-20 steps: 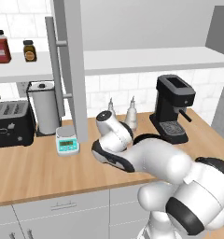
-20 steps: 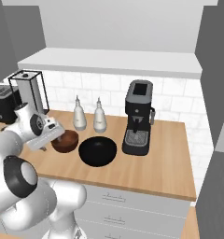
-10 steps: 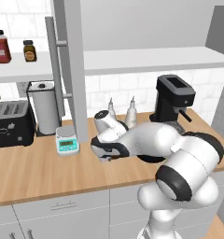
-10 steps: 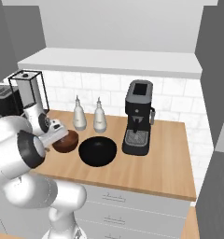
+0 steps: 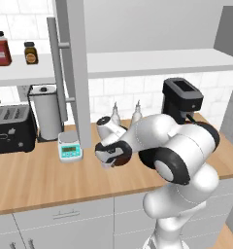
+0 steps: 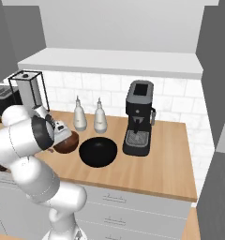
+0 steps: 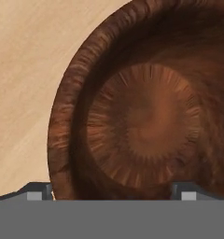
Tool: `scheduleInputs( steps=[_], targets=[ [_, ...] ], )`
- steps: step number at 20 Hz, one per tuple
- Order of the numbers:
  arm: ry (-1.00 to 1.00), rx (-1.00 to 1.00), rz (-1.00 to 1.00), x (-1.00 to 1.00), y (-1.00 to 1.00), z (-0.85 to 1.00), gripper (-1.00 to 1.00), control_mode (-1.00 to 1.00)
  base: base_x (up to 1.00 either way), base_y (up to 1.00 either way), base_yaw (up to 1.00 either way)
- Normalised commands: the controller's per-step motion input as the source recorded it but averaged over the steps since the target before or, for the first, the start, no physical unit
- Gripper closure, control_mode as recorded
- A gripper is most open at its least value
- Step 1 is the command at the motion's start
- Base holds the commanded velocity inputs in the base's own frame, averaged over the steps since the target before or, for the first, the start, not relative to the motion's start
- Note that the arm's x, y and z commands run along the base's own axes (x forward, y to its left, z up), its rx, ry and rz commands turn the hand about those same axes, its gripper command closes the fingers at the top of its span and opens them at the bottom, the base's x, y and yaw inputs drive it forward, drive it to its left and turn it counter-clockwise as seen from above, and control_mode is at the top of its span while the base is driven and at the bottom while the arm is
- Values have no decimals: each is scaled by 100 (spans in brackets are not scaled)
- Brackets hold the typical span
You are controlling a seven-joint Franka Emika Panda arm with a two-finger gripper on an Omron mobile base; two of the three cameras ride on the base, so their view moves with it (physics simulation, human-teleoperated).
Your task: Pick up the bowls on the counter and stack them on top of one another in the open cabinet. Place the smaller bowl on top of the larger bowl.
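Observation:
The smaller reddish-brown bowl (image 7: 142, 116) lies right under my hand on the counter (image 7: 20, 70). My gripper (image 7: 111, 193) is open. One fingertip (image 7: 39, 191) is outside the bowl's rim and the other is over its inside. In the right base view my gripper (image 6: 62, 132) hangs low over the brown bowl (image 6: 68, 144). The larger black bowl (image 6: 98, 152) rests on the counter (image 6: 147, 176) just to its right. The open cabinet's door (image 5: 74, 73) and white shelf (image 5: 21, 74) show at upper left. In the left base view my hand (image 5: 110, 150) hides the bowls.
Two pale bottles (image 6: 79, 115) and a black coffee machine (image 6: 138, 117) stand behind the bowls. A small scale (image 5: 70, 147), a steel canister (image 5: 44, 116) and a toaster (image 5: 11, 129) sit to the left. Two jars (image 5: 2, 48) stand on the cabinet shelf.
My hand has come down and a little forward onto the brown bowl, and the arm has swung further over the counter. Both bowls have stayed where they were.

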Motion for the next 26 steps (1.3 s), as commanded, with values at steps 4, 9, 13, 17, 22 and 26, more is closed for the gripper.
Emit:
scheduleInputs(
  steps=[4, 9, 13, 17, 22, 26],
  targets=[
    [1, -1, 2, 8, 0, -27, 100, -100, 0, 0, 0],
    [0, 0, 1, 0, 0, -4, 100, -100, 0, 0, 0],
    [0, 0, 0, 0, 0, 0, 100, -100, 0, 0, 0],
    [-17, 0, 0, -19, -2, 22, 100, -100, 0, 0, 0],
    [-28, 0, -9, -43, -29, 65, 100, -100, 0, 0, 0],
    [-5, 6, -28, -13, -52, 70, 100, -100, 0, 0, 0]
  ],
)
